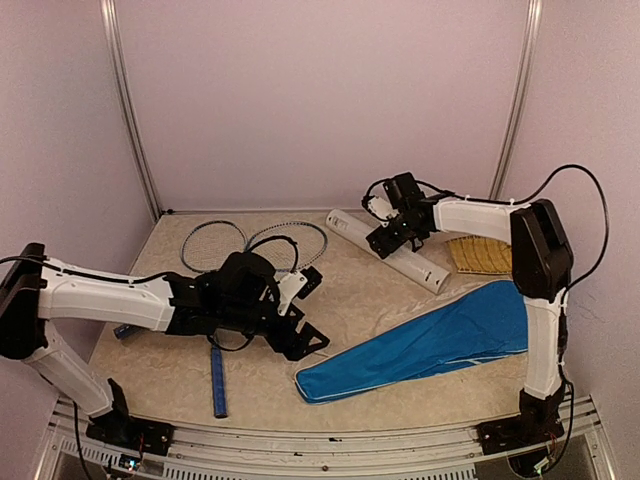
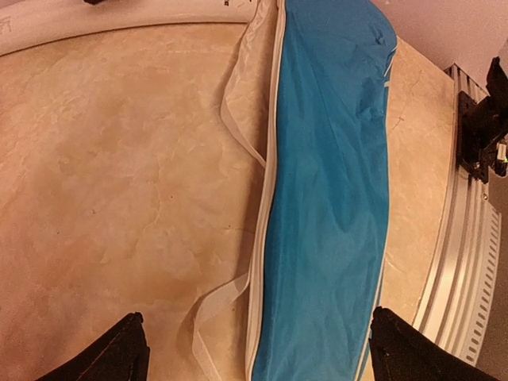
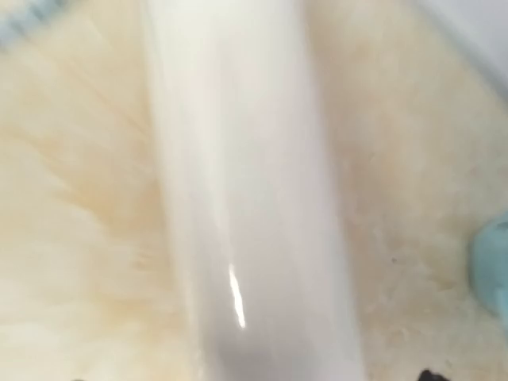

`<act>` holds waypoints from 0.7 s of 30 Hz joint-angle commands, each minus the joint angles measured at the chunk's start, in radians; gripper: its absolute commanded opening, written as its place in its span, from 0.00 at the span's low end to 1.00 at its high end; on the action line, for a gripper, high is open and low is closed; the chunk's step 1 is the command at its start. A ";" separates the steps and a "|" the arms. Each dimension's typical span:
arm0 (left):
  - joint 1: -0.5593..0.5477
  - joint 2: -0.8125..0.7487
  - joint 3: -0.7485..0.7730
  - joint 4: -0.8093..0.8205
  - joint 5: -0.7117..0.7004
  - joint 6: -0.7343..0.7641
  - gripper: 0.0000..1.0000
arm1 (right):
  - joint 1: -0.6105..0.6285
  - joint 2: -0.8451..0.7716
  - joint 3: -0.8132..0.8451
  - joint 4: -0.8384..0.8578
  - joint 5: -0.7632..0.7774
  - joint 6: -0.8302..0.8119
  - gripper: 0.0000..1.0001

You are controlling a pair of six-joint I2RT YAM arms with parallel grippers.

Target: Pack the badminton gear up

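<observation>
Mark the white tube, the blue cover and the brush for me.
white tube [image 1: 418, 267], top view, its bare lower half.
blue cover [image 1: 430, 340], top view, middle of the fabric.
brush [image 1: 478, 255], top view, its straw-coloured bristles.

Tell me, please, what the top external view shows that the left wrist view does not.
Only the top external view shows the two rackets, the straw-coloured brush and the right gripper over the white tube. Only the left wrist view shows the loose white strap along the zip edge of the blue cover. Both show the cover, part of the tube, the table and the left gripper, its fingers spread wide.
</observation>
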 commanded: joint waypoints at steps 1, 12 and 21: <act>0.014 0.198 0.156 0.019 0.079 0.038 0.92 | -0.006 -0.231 -0.128 0.111 -0.144 0.084 0.88; 0.020 0.736 0.713 -0.109 0.203 0.115 0.89 | -0.011 -0.666 -0.514 0.196 -0.175 0.258 0.89; 0.023 0.995 0.995 -0.188 0.305 0.119 0.83 | -0.028 -0.983 -0.711 0.168 -0.157 0.371 0.90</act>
